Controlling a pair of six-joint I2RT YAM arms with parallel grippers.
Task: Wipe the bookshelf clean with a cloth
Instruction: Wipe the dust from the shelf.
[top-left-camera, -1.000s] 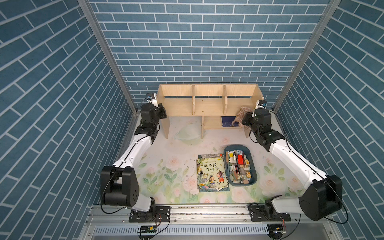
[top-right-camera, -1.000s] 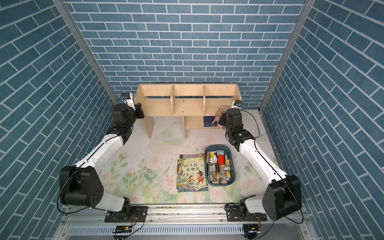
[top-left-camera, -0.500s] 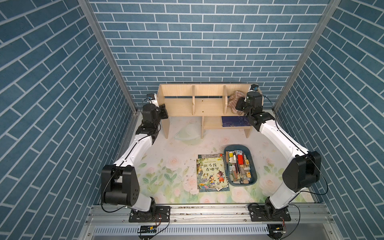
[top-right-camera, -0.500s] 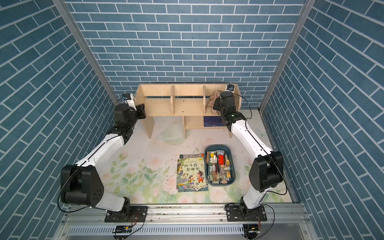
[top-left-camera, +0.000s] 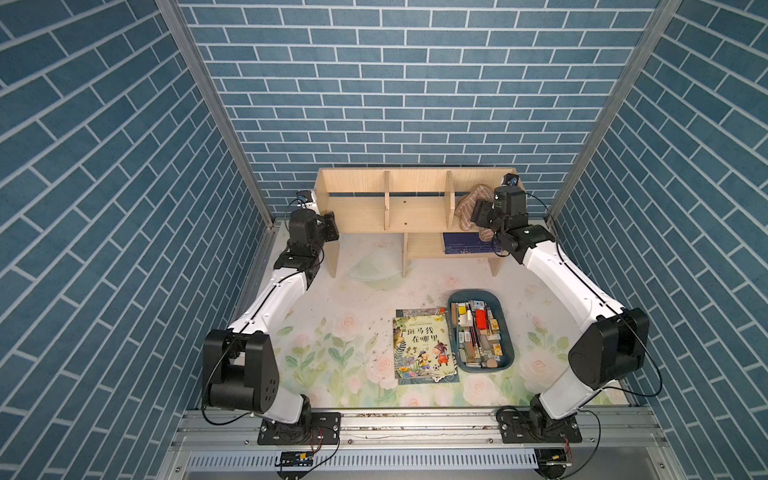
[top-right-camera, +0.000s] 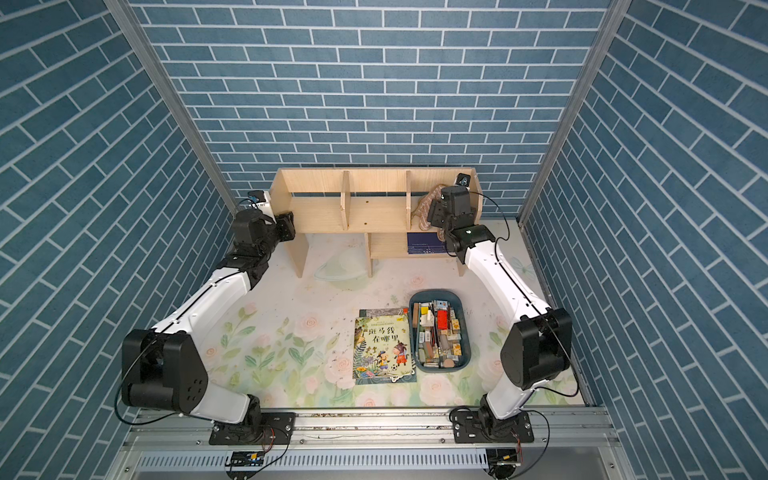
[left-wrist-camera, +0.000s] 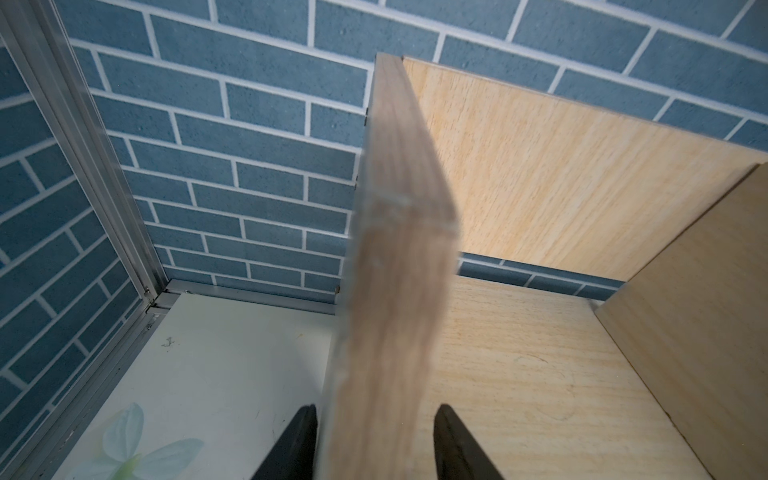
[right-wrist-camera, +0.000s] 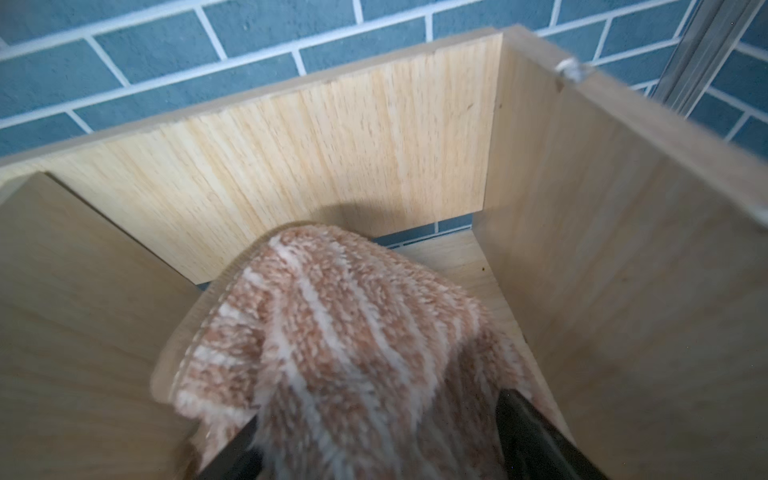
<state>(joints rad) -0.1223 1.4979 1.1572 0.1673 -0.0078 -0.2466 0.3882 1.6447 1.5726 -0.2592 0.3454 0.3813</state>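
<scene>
The left gripper (left-wrist-camera: 376, 411) has its jaws parted to a middling width. They sit astride the left end wall of the bookshelf (top-left-camera: 415, 216), one black finger (left-wrist-camera: 297, 440) outside the board and the other inside the left compartment. Each is close to the wood but does not plainly pinch it. The bookshelf itself stands at the back of the flowered mat (top-left-camera: 332, 332), hard by the brick wall. Two dividers split its top into three compartments, and a small lower shelf sits under the right half. A dark blue book (top-left-camera: 465, 245) lies flat on that lower shelf. Nearer to me, a picture book (top-left-camera: 424, 349) lies face up on the mat. Just to its right is a blue tray (top-left-camera: 510, 357) packed with small oddments. Up in the right-hand compartment sits the cloth (right-wrist-camera: 353, 332), striped pink-brown and cream. It is bunched into a heap, and in both top views a fold hangs over the shelf's front edge toward the blue book. The right gripper (right-wrist-camera: 378, 415) reaches into that same compartment with its jaws spread wide. The cloth is heaped between its fingers (right-wrist-camera: 528, 428), brushing them but not squeezed.
</scene>
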